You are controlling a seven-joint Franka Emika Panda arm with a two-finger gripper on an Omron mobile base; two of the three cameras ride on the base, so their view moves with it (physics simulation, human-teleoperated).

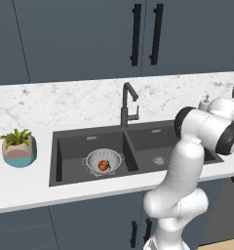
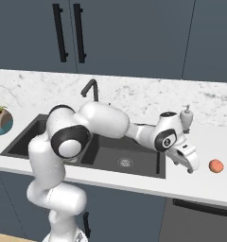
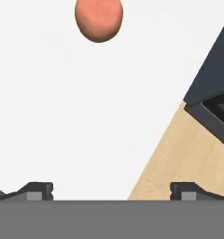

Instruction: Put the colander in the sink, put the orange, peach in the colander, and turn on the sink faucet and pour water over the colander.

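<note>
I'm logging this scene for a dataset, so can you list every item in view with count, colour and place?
sink: 1, dark grey, double basin in the counter
colander: 1, silver-grey, left basin
orange: 1, deep orange, inside colander
peach: 1, pinkish-orange, counter right of sink
sink faucet: 1, dark grey, behind sink
soap dispenser: 1, white, behind right basin
potted plant: 1, green, counter left of sink
counter: 1, white marble
cabinets: dark blue, black handles
pincer: 1, white, open, near peach
</note>
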